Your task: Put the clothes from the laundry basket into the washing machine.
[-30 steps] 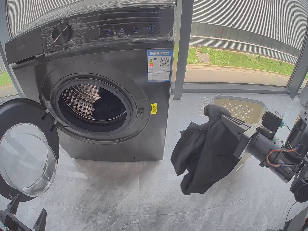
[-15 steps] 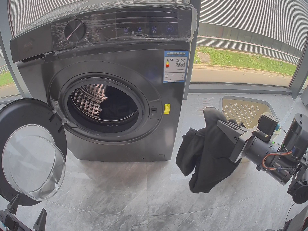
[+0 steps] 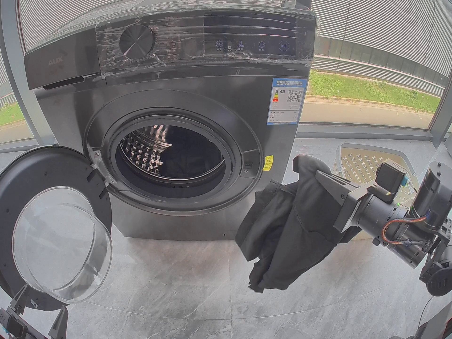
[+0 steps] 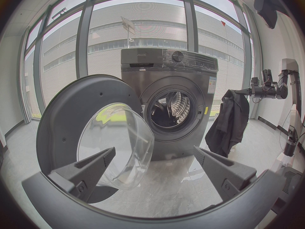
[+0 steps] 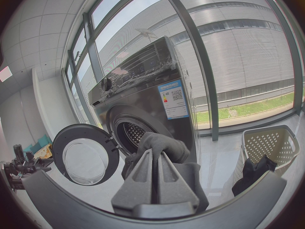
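**A:** Where is the clothing right now?

**B:** My right fingers (image 3: 336,187) are clenched on a dark garment (image 3: 282,231). The cloth bunches over their tips and hangs down in loose folds, off the floor (image 3: 165,283)

**A:** How does it sit relative to the washing machine?

**B:** It hangs just beside the washing machine (image 3: 188,90), out in front of the right front corner. In the head view its left fold overlaps the cabinet's lower corner. It is outside the drum (image 3: 160,151), to the right of the round opening

**A:** Is the machine open?

**B:** Yes. The door (image 3: 47,222) is swung wide to the left, with its clear domed window facing outward. Studded metal shows inside the drum

**A:** And the laundry basket?

**B:** The laundry basket (image 3: 365,161) is pale and perforated. It stands on the floor by the window, behind my right arm. In the right wrist view another dark piece (image 5: 254,172) is draped at its near rim

**A:** What about your other arm?

**B:** My left fingers (image 4: 92,166) are spread apart and hold nothing. They sit low, in front of the open door and well apart from the garment
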Available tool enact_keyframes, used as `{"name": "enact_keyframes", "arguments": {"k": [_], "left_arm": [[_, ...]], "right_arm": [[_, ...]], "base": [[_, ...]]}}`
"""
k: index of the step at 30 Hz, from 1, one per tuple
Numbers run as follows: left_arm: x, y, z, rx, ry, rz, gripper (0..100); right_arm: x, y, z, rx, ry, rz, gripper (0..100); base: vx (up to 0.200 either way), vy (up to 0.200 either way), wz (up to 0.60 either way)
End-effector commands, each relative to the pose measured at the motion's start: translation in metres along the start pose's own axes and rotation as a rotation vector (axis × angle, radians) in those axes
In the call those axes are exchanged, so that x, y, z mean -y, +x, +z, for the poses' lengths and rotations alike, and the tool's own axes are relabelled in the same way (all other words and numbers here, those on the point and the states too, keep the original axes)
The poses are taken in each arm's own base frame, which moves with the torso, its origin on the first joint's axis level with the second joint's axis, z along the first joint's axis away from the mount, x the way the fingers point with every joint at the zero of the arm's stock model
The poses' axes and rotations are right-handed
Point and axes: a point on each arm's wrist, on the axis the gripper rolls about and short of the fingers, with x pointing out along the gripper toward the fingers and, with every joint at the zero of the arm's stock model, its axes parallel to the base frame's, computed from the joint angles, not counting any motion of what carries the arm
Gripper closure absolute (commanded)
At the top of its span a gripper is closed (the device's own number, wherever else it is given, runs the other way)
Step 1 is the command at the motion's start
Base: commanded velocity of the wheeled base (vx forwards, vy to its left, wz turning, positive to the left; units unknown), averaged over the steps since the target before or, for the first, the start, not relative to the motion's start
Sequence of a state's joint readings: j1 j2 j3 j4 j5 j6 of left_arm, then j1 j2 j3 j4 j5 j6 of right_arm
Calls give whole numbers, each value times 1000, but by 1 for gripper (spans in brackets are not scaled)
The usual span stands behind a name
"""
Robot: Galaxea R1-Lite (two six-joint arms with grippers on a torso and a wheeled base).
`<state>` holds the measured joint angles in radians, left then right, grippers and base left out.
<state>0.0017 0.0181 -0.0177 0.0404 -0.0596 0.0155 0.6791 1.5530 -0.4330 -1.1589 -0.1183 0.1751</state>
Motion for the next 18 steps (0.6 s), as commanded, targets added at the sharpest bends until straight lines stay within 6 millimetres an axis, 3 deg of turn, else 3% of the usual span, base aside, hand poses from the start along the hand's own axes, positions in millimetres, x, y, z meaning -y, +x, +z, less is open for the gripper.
{"name": "enact_keyframes", "arguments": {"k": [1, 11, 18], "left_arm": [[0, 0, -5, 1, 0, 0, 0], [0, 0, -5, 3, 0, 0, 0], [0, 0, -5, 3, 0, 0, 0]], "right_arm": [[-2, 1, 0, 1, 31, 6, 100], [0, 4, -2, -5, 50, -3, 100], [0, 1, -9, -39, 27, 13, 100]], "base": [[0, 200, 0], [0, 200, 0], [0, 0, 0]]}}
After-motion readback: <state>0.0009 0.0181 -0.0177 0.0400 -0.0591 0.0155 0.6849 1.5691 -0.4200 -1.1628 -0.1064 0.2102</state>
